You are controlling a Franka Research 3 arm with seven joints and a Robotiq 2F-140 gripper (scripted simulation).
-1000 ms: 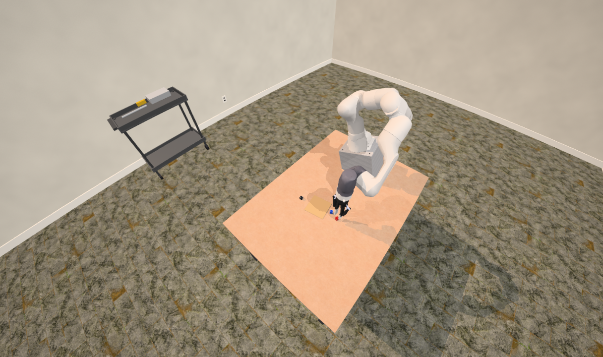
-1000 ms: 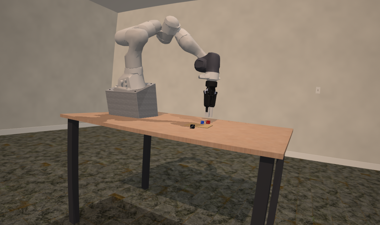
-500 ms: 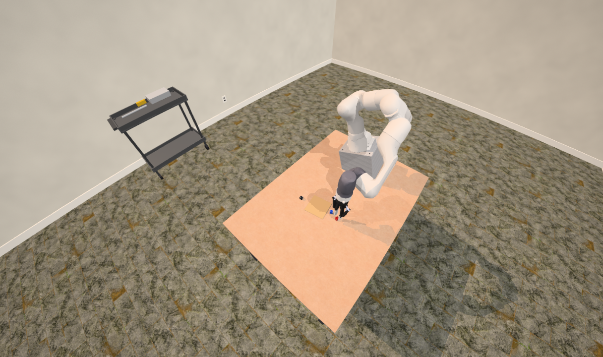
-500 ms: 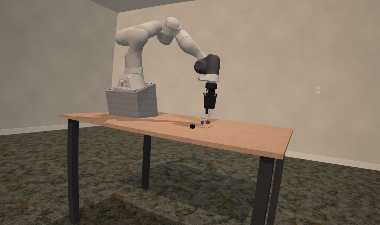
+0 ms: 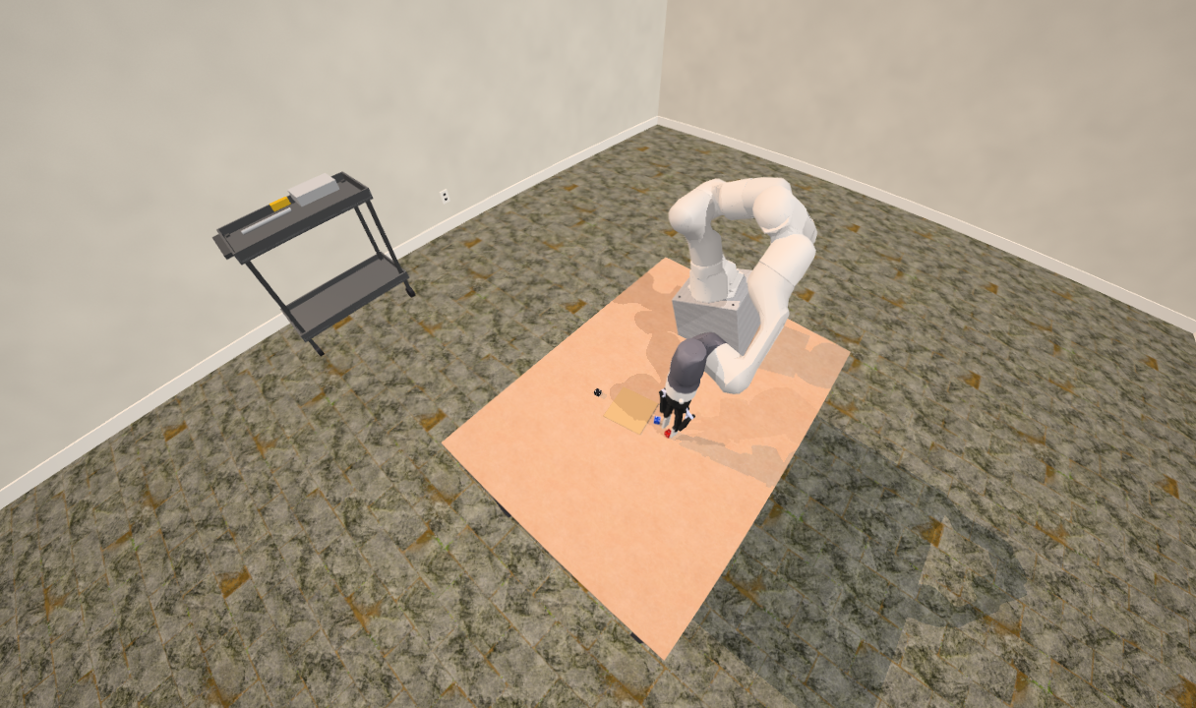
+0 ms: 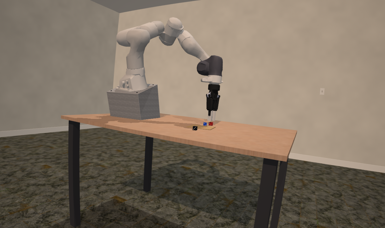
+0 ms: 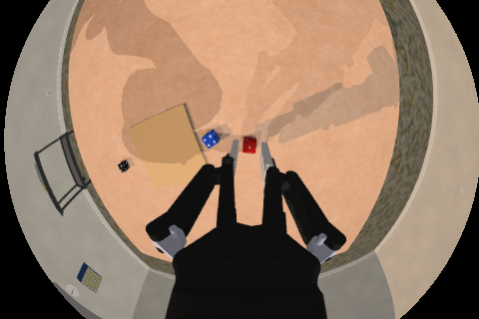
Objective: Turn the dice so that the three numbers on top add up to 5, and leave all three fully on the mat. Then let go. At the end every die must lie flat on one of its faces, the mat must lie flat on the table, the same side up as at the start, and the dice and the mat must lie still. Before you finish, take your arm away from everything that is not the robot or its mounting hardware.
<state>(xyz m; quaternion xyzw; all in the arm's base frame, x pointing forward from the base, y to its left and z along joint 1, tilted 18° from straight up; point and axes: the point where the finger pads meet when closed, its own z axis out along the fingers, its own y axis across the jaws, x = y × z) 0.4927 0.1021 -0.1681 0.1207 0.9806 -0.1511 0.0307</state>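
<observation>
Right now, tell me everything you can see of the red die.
The red die is a small red cube with white pips, too small to count. It lies flat on the table, off the tan mat and apart from its edge, with the blue die between them. The gripper hangs above it, fingers partly closed, holding nothing; the die shows in the gap between the fingertips. Nothing but the table appears to touch it.

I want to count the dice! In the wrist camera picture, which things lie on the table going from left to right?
Black die → mat → blue die → red die.
</observation>
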